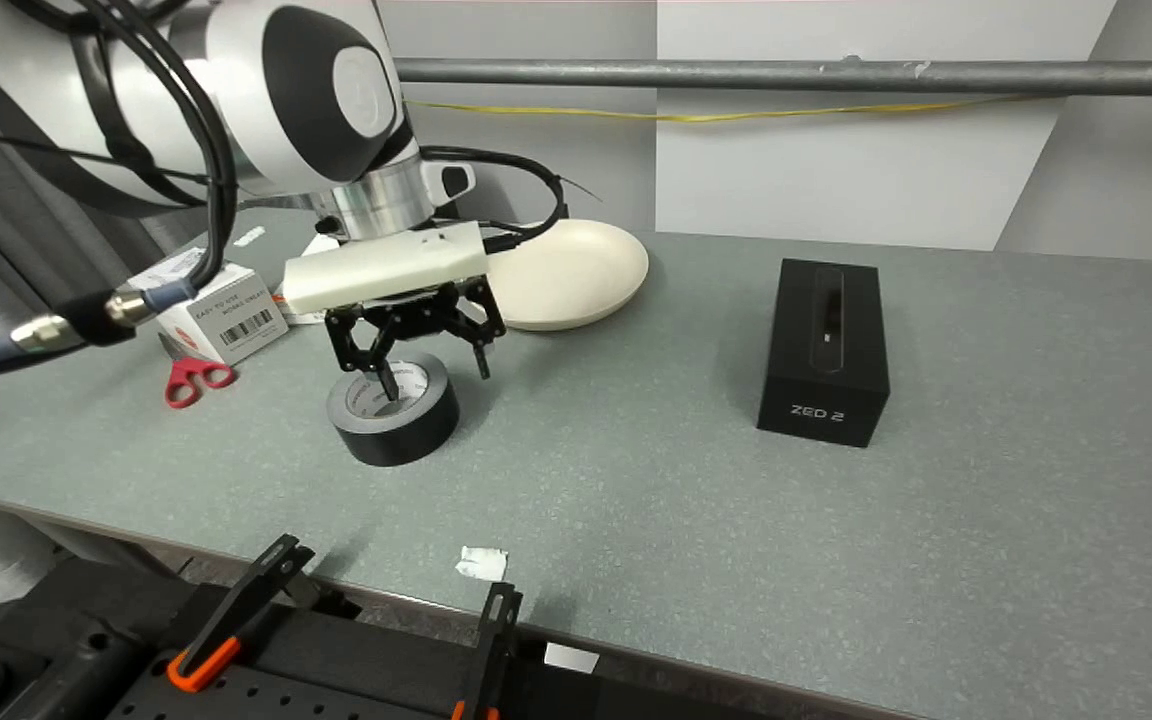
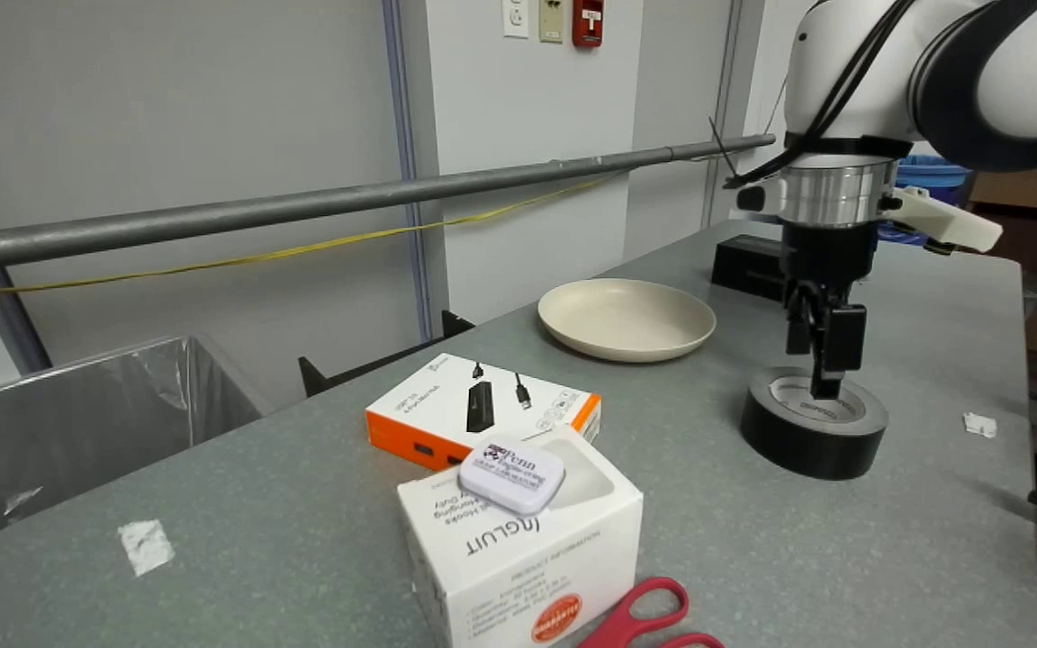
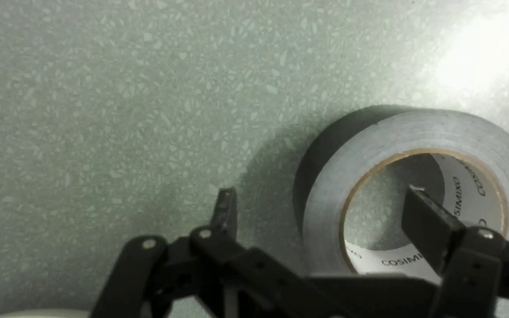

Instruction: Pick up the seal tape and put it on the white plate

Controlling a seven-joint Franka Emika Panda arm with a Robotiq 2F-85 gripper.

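The seal tape [image 1: 401,440], a black ring-shaped roll with a grey top face, lies flat on the grey table. It also shows in an exterior view [image 2: 807,450] and at the right of the wrist view [image 3: 325,216]. My gripper [image 1: 438,381] is open above it. In the wrist view the gripper [image 3: 320,192] has one finger over the roll's hole and one outside its rim, with the tape wall between them. Neither finger visibly presses on the tape. The white plate [image 1: 571,275] stands behind the gripper. It also shows in an exterior view [image 2: 626,315].
A black ZED 2 box [image 1: 821,370] stands away from the plate. Red scissors [image 1: 198,380] and a white box [image 2: 527,558] with a small tin [image 2: 511,474] on it are nearby. An orange-white box [image 2: 473,405] lies beside them. Clamps [image 1: 246,610] line the table edge.
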